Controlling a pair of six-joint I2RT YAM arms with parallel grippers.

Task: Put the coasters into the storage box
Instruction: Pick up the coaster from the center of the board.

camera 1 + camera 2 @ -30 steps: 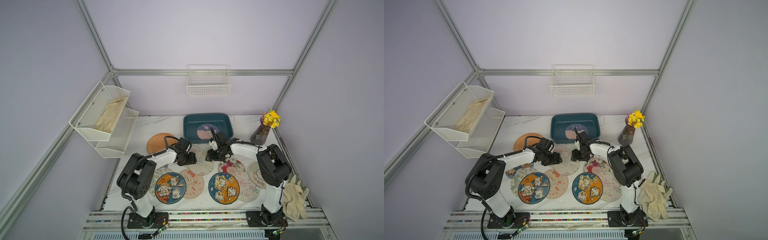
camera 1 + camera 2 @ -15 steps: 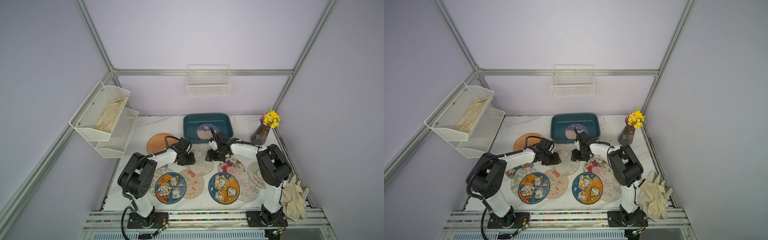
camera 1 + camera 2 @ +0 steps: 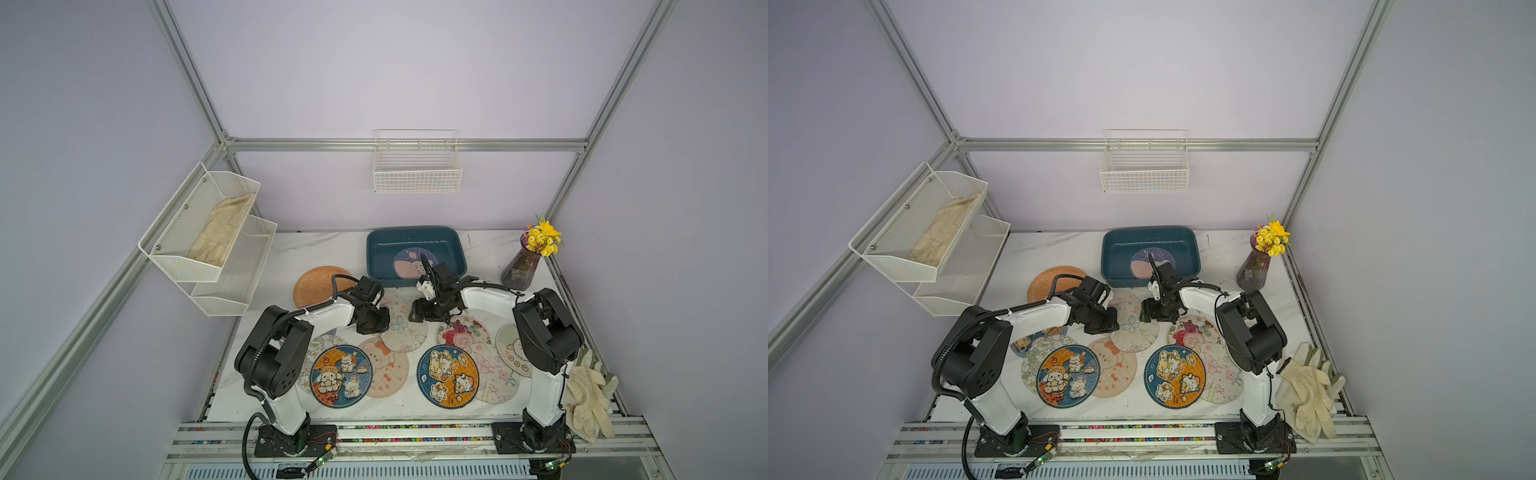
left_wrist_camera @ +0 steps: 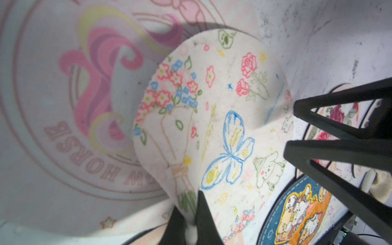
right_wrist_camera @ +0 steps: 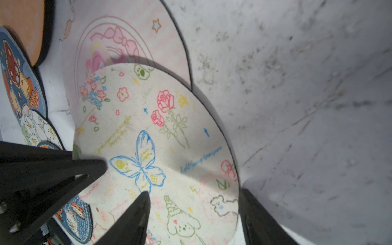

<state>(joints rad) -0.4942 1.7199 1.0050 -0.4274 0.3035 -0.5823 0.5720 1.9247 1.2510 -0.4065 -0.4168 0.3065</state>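
Note:
A cream butterfly-print coaster [image 3: 405,328] [image 3: 1136,328] lies mid-table on a pink rainbow-horse coaster [image 4: 63,106] [image 5: 127,31]. My left gripper [image 3: 372,326] [image 4: 189,212] is shut on the cream coaster's [image 4: 212,118] rim, which curls upward there. My right gripper [image 3: 419,318] [image 5: 195,197] stands open at the opposite rim, one finger over the print [image 5: 159,131] and one outside the edge. The teal storage box [image 3: 415,229] [image 3: 1148,230] sits behind, with one coaster [image 3: 409,264] inside. Several more coasters lie around, such as a navy-orange one [image 3: 340,376] and a plain orange one [image 3: 316,284].
A vase of yellow flowers [image 3: 525,266] stands at the back right. Pale gloves [image 3: 588,395] lie by the right arm's base. A white mesh shelf [image 3: 208,241] hangs on the left wall and a wire basket [image 3: 417,166] on the back wall.
My left gripper has closed from open onto the cream coaster's rim. The right gripper has opened slightly wider. Both arms have stayed almost in place.

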